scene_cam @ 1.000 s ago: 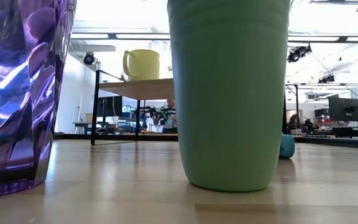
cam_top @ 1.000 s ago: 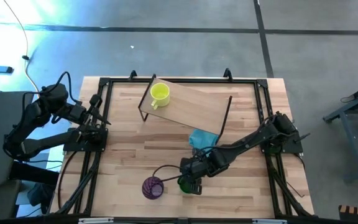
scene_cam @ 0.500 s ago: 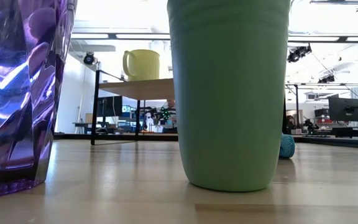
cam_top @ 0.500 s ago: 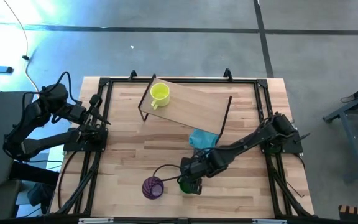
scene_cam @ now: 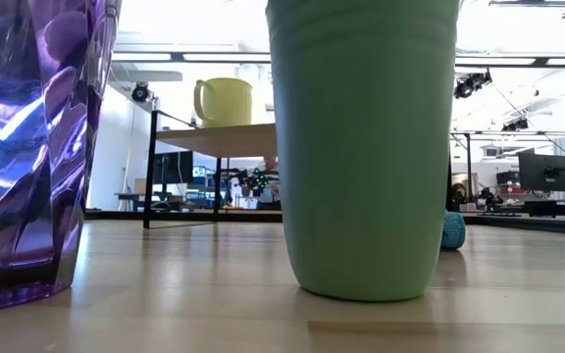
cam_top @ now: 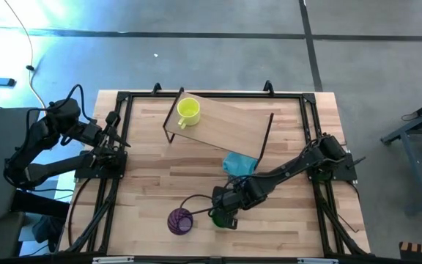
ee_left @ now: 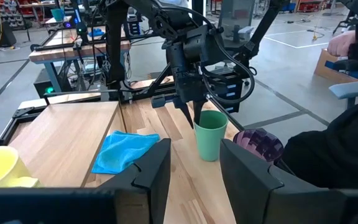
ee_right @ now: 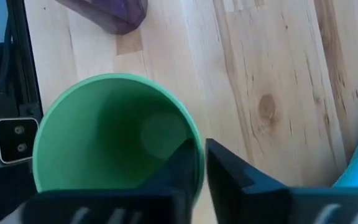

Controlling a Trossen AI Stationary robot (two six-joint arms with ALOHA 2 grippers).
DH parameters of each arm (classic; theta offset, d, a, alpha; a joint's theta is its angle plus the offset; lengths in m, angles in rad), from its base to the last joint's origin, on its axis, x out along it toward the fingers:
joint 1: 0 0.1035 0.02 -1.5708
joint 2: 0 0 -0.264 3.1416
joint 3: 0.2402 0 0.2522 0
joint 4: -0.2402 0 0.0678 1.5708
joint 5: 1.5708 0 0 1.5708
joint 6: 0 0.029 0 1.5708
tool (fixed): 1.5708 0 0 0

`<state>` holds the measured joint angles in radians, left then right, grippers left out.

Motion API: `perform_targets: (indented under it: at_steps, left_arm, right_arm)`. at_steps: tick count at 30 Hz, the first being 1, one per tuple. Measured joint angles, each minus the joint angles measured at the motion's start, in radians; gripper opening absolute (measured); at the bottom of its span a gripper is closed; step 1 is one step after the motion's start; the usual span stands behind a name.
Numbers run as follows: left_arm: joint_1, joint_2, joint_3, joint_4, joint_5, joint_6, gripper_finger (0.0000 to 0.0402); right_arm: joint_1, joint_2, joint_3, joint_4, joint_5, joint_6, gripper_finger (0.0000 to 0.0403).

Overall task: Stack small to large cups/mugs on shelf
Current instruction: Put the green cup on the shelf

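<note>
1. Table point(cam_top: 284, 227): slatted wooden top carrying all task items, with an arm mounted at each side.
2. Shelf point(cam_top: 229, 125): light board on thin black legs at the far middle of the table. The yellow mug point(cam_top: 188, 110) already stands on its left end.
3. Purple tumbler point(cam_top: 180, 221): upright on the table near the front edge, just beside the green cup and apart from it.
4. Green cup point(ee_right: 114, 140): upright on the table near the front edge, not yet on the shelf.
5. Blue cloth point(ee_left: 124, 150): crumpled on the table between the shelf and the green cup.
6. Right end effector point(ee_right: 202, 163): over the green cup, fingers nearly together astride its rim wall, one inside and one outside. Whether they are pressing on the wall cannot be confirmed.
7. Left end effector point(ee_left: 194, 165): parked at the table's left side, fingers spread, holding nothing.
8. Risk: a thin rim pinch is judged liable to tip or slip on lifting, and a falling cup could strike the adjacent tumbler.
9. Markings: no legible brand, label or writing found.
</note>
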<state>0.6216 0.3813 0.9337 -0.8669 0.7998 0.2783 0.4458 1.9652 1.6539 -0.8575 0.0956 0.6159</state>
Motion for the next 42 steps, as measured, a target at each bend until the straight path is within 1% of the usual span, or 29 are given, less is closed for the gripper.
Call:
perform_targets:
  at_steps: [1,3,6,8,13,22,26,30,34,42]
  left_arm:
    - [0.000,0.000,0.000,0.000,0.000,0.000,0.0127]
    - [0.000,0.000,0.000,0.000,0.000,0.000,0.0127]
    - [0.000,0.000,0.000,0.000,0.000,0.000,0.0127]
    - [0.000,0.000,0.000,0.000,0.000,0.000,0.0127]
    - [0.000,0.000,0.000,0.000,0.000,0.000,0.0127]
    - [0.000,0.000,0.000,0.000,0.000,0.000,0.0127]
    - [0.000,0.000,0.000,0.000,0.000,0.000,0.0127]
    - [0.000,0.000,0.000,0.000,0.000,0.000,0.0127]
    - [0.000,0.000,0.000,-0.001,0.000,0.000,0.0127]
    - [0.000,0.000,0.000,-0.003,0.000,0.000,0.0127]
  right_arm:
    - [0.000,0.000,0.000,0.000,0.000,-0.009,0.0014]
    - [0.000,0.000,0.000,0.001,-0.002,-0.018,0.0005]
    - [0.000,0.000,0.000,-0.001,-0.002,-0.005,0.0009]
    - [-0.001,0.000,0.000,-0.001,-0.004,-0.004,0.0004]
    - [-0.016,-0.001,0.000,-0.002,-0.050,0.033,0.0002]
    - [-0.027,-0.003,0.005,-0.009,-0.076,0.057,0.0001]
    - [-0.027,-0.004,0.059,-0.046,-0.077,0.055,0.0001]
    - [-0.027,-0.005,0.137,-0.095,-0.045,0.032,0.0000]
    - [-0.027,-0.006,0.200,-0.150,-0.035,0.031,0.0000]
    - [-0.055,-0.006,0.290,-0.184,-0.032,0.045,0.0000]
